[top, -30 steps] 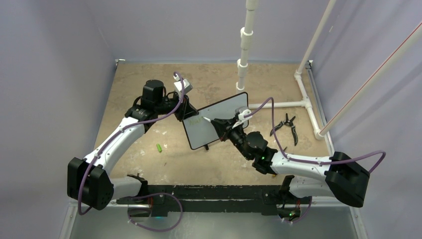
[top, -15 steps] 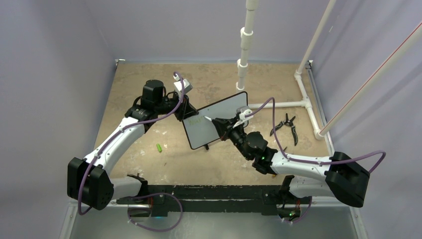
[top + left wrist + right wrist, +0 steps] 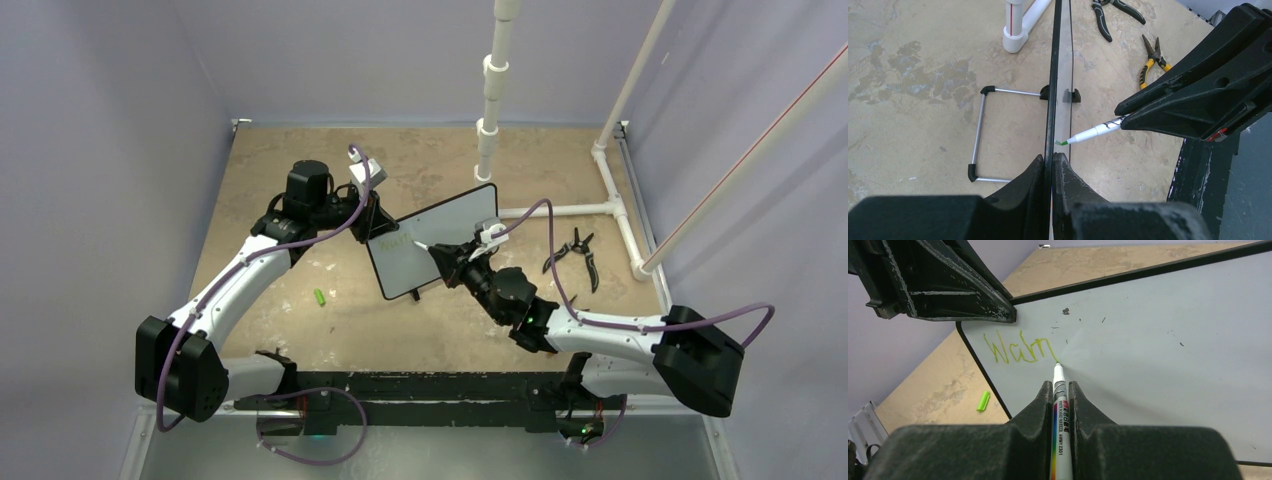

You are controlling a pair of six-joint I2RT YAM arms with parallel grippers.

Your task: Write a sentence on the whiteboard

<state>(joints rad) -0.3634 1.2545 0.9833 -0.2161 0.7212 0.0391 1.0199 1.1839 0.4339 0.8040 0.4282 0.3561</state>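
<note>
The whiteboard (image 3: 452, 214) stands tilted on the table, and my left gripper (image 3: 373, 224) is shut on its left edge. In the left wrist view the board (image 3: 1053, 75) is edge-on between the shut fingers of that gripper (image 3: 1052, 161). My right gripper (image 3: 1062, 386) is shut on a white marker (image 3: 1059, 376), whose green tip touches the board (image 3: 1158, 335). The sentence (image 3: 1020, 350) is green letters reading roughly "Warn", at the upper left of the board. The marker (image 3: 1095, 132) and right gripper (image 3: 1122, 111) also show from the left wrist.
A green marker cap (image 3: 320, 297) lies on the table left of the board. Two pairs of pliers (image 3: 578, 250) lie to the right. A white PVC pipe frame (image 3: 488, 120) stands behind. The board's wire stand (image 3: 979, 132) rests behind it.
The right gripper has carried the marker tip slightly rightward along the board. The left arm and the whiteboard have stayed still.
</note>
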